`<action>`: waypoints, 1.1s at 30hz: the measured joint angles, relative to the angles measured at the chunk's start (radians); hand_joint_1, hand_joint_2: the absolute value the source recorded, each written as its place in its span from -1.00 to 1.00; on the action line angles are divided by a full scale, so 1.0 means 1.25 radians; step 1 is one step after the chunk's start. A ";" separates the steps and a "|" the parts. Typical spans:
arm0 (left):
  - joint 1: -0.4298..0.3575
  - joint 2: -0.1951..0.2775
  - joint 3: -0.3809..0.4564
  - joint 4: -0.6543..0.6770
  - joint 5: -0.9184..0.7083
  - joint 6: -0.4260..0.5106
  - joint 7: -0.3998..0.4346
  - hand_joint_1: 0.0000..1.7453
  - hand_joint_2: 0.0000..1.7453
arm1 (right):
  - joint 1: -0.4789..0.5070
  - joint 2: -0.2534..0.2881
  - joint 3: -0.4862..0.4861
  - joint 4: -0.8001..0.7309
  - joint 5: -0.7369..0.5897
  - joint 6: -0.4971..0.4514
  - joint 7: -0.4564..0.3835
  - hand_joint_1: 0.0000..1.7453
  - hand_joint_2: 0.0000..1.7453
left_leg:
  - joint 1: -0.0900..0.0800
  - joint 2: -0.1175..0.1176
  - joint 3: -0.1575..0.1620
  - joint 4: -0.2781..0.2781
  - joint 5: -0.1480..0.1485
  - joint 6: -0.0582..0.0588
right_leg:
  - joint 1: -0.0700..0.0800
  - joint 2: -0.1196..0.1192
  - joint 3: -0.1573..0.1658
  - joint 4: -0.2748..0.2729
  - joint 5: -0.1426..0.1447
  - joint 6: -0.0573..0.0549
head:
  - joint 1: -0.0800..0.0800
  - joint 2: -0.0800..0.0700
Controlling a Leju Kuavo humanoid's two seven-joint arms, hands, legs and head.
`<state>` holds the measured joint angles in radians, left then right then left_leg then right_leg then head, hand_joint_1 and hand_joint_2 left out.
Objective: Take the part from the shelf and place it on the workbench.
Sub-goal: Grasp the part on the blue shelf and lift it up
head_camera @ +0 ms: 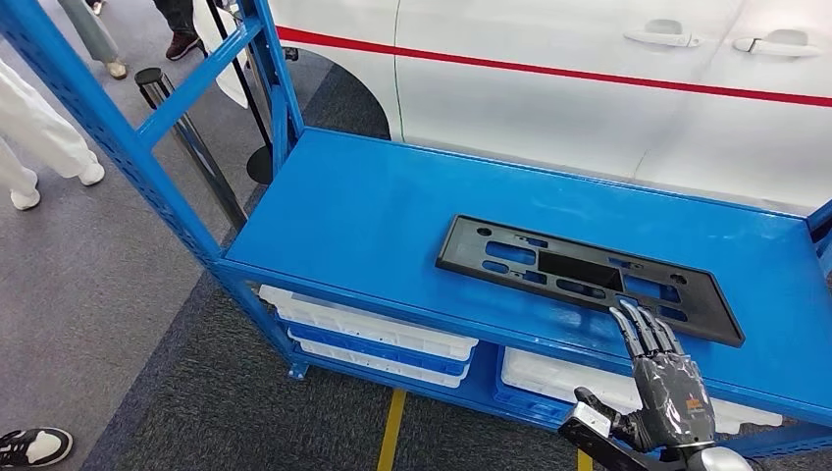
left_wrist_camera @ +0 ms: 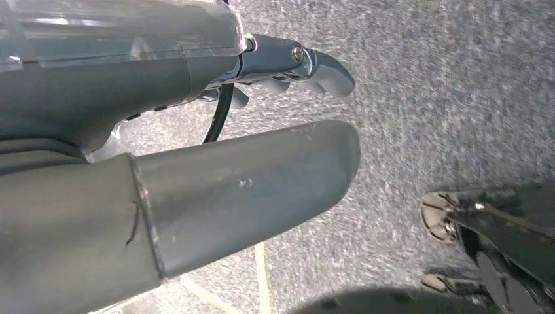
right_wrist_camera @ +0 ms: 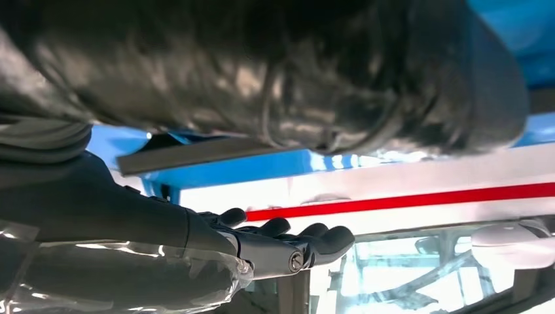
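Plainly, the black part (head_camera: 586, 278) lay flat on the blue shelf (head_camera: 363, 211); the right hand (head_camera: 667, 378), empty with fingers extended, reached its near edge. A firm hold probably needed fingers curled under that edge before lifting.

At centre I see a black part (head_camera: 589, 278) on my bright blue shelf (head_camera: 363, 211); upper right, a white car (head_camera: 549, 88) with red stripe (head_camera: 549, 69).
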<state>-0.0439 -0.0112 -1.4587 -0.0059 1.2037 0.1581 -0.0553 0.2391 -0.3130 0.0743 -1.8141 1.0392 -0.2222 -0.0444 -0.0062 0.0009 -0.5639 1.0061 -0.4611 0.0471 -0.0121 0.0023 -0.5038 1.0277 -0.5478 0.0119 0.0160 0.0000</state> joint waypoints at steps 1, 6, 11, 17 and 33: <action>0.000 0.000 0.000 0.000 0.000 0.000 0.000 -1.00 -1.00 | -0.003 0.001 0.001 0.001 0.000 0.001 -0.001 -1.00 -1.00 | 0.003 0.001 0.009 -0.010 0.001 0.003 | 0.001 0.000 -0.009 0.024 -0.013 0.002 | 0.001 0.000; -0.003 -0.001 -0.001 0.000 0.000 0.000 -0.001 -1.00 -1.00 | -0.011 0.007 0.004 0.009 0.003 0.005 -0.001 -1.00 -1.00 | 0.005 0.000 0.036 -0.020 -0.014 0.009 | -0.005 0.000 -0.137 0.217 -0.060 0.012 | 0.002 0.000; -0.003 -0.001 -0.002 0.000 0.000 -0.001 -0.001 -1.00 -1.00 | -0.016 0.011 0.006 0.013 0.004 0.007 -0.001 -1.00 -1.00 | 0.004 -0.004 0.063 -0.006 -0.050 -0.010 | -0.010 -0.002 -0.076 0.029 0.069 0.013 | 0.003 0.000; -0.008 -0.002 -0.006 0.000 0.000 -0.001 -0.001 -1.00 -1.00 | -0.019 0.014 0.009 0.015 0.005 0.006 -0.001 -1.00 -1.00 | 0.004 -0.003 0.048 0.044 -0.087 -0.031 | -0.011 0.000 -0.059 0.011 0.051 -0.014 | 0.001 0.000; -0.004 -0.002 -0.014 0.001 0.001 0.000 0.006 -1.00 -1.00 | -0.033 0.024 0.047 0.019 0.028 0.003 0.000 -1.00 1.00 | 0.006 -0.004 -0.001 -0.001 0.002 0.002 | 0.000 0.000 -0.020 0.033 -0.014 0.008 | 0.001 0.000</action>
<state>-0.0492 -0.0143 -1.4756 -0.0050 1.2047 0.1575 -0.0479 0.1976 -0.2828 0.1330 -1.7900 1.0745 -0.2188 -0.0445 0.0008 -0.0036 -0.5651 1.0046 -0.4582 0.0500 -0.0124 0.0024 -0.5283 1.0694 -0.5650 0.0220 0.0174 0.0000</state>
